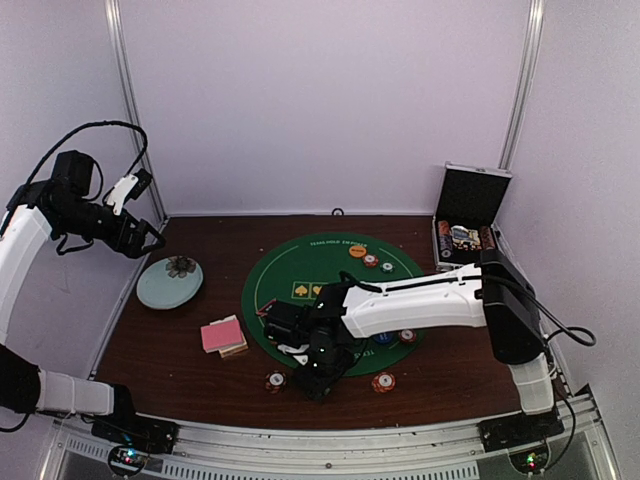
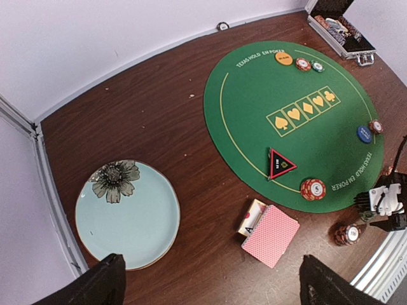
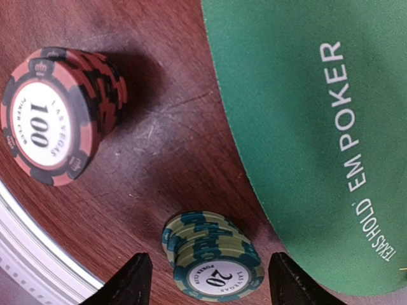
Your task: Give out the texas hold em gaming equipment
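From overhead, the right arm (image 1: 420, 300) is covering the near part of the green mat (image 1: 290, 260) and hiding its own right pincer (image 3: 210, 279). In the wrist view that pincer's fingers (image 3: 130, 283) are running off the bottom edge, and I can't tell whether they are touching the green chip stack (image 3: 213, 260) between them. The left pincer (image 2: 213, 286) is showing only two dark fingertips (image 2: 102, 283). The pink-backed deck (image 2: 271, 235) is overlapping a face-up card (image 2: 250, 216). The metal case (image 2: 337, 25) is getting clipped by the corner, its contents too small to read.

Pale blue flowered dish (image 1: 162, 291) left on brown table (image 1: 170, 372), open metal case (image 1: 478, 197) back right
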Motion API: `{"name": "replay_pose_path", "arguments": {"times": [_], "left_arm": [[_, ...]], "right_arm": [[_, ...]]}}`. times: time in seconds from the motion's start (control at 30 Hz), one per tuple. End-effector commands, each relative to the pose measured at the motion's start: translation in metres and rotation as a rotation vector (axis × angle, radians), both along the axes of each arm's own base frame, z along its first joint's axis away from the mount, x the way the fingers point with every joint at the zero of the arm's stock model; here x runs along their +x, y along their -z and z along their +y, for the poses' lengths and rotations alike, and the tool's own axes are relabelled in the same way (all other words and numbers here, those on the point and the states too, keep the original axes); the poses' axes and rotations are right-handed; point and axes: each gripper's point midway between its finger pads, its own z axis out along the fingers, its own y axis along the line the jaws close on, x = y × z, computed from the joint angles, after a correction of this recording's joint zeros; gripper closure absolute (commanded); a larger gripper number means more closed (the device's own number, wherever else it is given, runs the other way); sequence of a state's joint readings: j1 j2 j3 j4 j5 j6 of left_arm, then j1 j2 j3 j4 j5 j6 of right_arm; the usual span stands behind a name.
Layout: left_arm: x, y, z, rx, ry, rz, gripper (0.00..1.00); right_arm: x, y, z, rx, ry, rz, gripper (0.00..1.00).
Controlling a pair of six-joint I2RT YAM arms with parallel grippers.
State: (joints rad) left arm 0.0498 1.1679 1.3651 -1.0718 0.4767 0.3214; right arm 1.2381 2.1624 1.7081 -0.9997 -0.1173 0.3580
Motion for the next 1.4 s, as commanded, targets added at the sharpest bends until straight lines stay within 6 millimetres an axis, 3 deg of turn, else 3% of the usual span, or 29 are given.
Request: {"name": "replay_pose_path", "arguments": {"times": [0.0,0.53,0.67,1.03,1.37], "left_arm": [[0.003,-0.004,-0.001,-0.007,0.015,-0.02,0.02],[0.002,-0.005,-0.002,-0.013,0.017,-0.019,0.03],[0.002,-0.004,-0.002,-0.013,0.017,-0.017,0.03],[0.001,-0.005,-0.002,-0.013,0.016,-0.021,0.02],[0.001,-0.004,-0.002,-0.01,0.015,-0.018,0.02]], "right_arm": [[0.002,0.005,0.002,0.0,-0.005,0.005,0.35],[0.006,-0.005,0.001,0.0,-0.002,-0.019,0.55],[0.006,-0.008,0.002,0.001,-0.003,-0.021,0.56],[0.007,-0.011,0.001,-0.003,-0.007,-0.027,0.45],[0.007,-0.01,0.001,-0.004,-0.003,-0.026,0.57]]}}
